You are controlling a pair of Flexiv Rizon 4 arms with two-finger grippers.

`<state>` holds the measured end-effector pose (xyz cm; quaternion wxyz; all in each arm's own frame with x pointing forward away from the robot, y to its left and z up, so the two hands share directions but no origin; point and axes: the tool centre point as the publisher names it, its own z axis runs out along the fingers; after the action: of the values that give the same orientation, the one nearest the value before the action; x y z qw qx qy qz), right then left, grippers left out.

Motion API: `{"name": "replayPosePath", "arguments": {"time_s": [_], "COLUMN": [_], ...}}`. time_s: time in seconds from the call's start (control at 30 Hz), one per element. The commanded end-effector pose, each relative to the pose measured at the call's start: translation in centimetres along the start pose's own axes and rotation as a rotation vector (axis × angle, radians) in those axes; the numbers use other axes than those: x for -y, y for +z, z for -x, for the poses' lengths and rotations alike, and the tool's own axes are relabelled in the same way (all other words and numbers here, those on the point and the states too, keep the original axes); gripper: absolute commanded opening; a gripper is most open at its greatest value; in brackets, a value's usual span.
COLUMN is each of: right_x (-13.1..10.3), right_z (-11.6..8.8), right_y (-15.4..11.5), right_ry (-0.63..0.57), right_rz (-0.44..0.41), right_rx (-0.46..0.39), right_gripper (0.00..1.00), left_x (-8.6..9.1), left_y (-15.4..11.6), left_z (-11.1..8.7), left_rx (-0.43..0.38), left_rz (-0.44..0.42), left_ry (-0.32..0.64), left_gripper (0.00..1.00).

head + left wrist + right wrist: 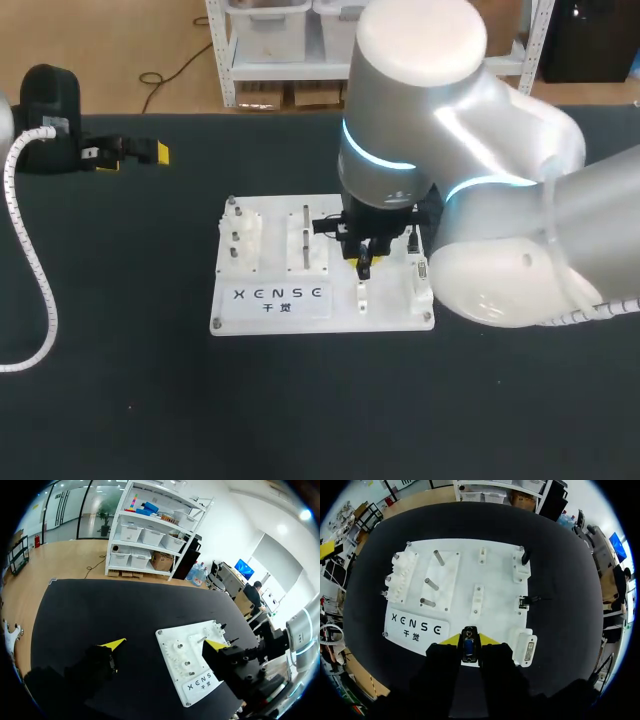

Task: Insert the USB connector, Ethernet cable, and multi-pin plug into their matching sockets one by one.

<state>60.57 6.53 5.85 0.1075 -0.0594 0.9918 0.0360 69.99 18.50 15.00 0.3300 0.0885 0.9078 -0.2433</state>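
The right arm [500, 200] reaches in over the white board [275, 250], and its jaws are clamped on a black plug [468, 649] with a blue face. The yellow tips [451, 640] press it from both sides, set only as far apart as the plug is wide. The plug hangs upright over the board's near edge, in line with a small white socket block [476, 600] ahead of it. Whether it touches the board cannot be told. A wide white socket [527, 650] with a row of pins sits just beside the jaws. Another black plug [525, 557] stands in a block at the board's far corner.

The left arm [50, 105] is well away from the board, over the bare black bench [120, 350]. Its jaws stand wide apart, holding and touching nothing, with the board lying ahead of them.
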Motion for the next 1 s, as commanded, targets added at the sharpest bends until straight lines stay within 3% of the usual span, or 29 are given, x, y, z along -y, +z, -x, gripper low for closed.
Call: {"name": "replayPosePath", "arguments": {"time_s": [0.03, 0.43, 1.0], "right_x": [1.9, 6.1, 6.7], "right_z": [-0.7, -0.8, -1.4], "right_y": [-1.9, -3.1, -2.4], "right_ry": [0.004, 0.044, 0.053], "right_rz": [0.005, -0.04, -0.051], "right_rx": [0.038, 0.052, 0.04], "right_gripper": [0.0, 0.0, 0.0], "left_x": [0.0, 0.0, 0.0], "left_y": [0.0, 0.0, 0.0], "left_z": [0.0, 0.0, 0.0], "left_rx": [0.0, 0.0, 0.0], "left_rz": [0.0, 0.0, 0.0], "left_ry": [0.0, 0.0, 0.0], "left_gripper": [1.0, 1.0, 1.0]}}
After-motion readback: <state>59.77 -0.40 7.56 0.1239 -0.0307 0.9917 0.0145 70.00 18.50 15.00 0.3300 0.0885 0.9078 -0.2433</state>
